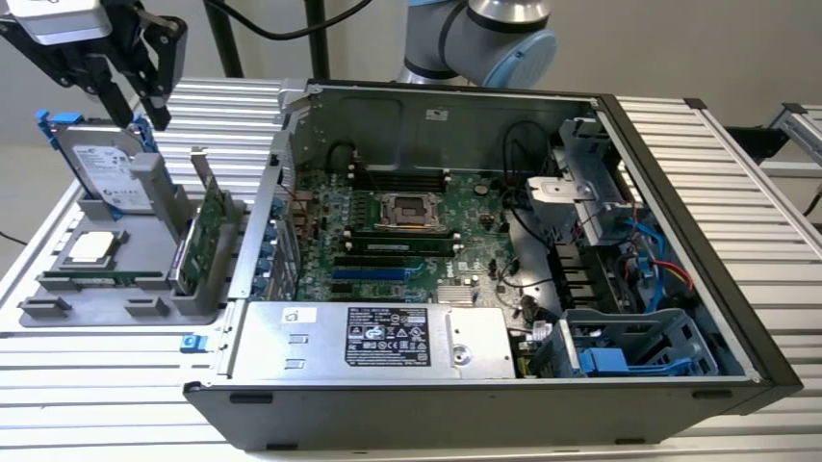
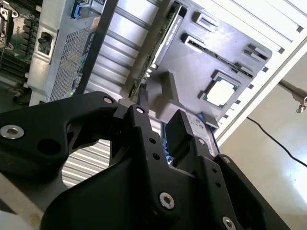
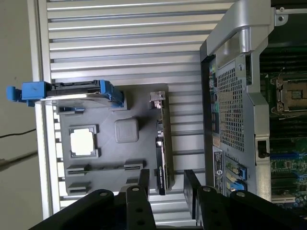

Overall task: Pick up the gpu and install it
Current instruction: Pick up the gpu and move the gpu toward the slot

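Flat green-board gpu (image 1: 206, 231), black shroud, silver end bracket: upright on edge in grey slotted holder (image 1: 77, 289) on ribbed counter (image 1: 726, 192), beside open PC case (image 1: 449, 409). Black fingers (image 3: 193, 187) spread wide, empty, above holder.

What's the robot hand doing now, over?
Black gripper above grey parts holder, jaws open, empty. Flat green-and-black gpu card upright in holder, untouched. Silver hard drive with blue frame stands beside it, apart.

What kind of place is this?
Probably a robotics lab bench for computer assembly: an open computer case on a slatted aluminium table, and a grey tray holding the gpu and a hard drive.
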Robot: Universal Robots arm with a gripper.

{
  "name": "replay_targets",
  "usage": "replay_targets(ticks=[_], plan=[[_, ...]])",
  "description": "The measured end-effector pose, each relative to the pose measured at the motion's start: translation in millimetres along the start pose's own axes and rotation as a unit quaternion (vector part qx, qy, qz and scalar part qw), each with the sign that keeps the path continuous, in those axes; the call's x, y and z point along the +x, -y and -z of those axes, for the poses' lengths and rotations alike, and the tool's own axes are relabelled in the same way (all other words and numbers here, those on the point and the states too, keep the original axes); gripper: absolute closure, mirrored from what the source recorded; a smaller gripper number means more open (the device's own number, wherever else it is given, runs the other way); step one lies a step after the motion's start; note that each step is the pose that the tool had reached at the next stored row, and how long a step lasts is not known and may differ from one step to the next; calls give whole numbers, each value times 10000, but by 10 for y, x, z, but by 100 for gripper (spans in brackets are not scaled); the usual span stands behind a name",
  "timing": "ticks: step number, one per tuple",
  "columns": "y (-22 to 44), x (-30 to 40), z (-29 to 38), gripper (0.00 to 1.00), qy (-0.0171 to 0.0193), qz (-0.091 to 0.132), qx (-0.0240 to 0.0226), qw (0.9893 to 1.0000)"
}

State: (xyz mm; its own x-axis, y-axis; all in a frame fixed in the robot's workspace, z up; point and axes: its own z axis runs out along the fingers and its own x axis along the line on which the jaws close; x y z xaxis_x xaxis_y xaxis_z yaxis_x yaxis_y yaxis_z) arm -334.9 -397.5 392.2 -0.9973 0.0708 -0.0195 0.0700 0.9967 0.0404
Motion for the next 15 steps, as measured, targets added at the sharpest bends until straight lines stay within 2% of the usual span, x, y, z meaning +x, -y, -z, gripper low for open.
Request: replay_targets(ticks=[15], plan=[[1, 0, -26, 0, 0, 0, 0, 10000]])
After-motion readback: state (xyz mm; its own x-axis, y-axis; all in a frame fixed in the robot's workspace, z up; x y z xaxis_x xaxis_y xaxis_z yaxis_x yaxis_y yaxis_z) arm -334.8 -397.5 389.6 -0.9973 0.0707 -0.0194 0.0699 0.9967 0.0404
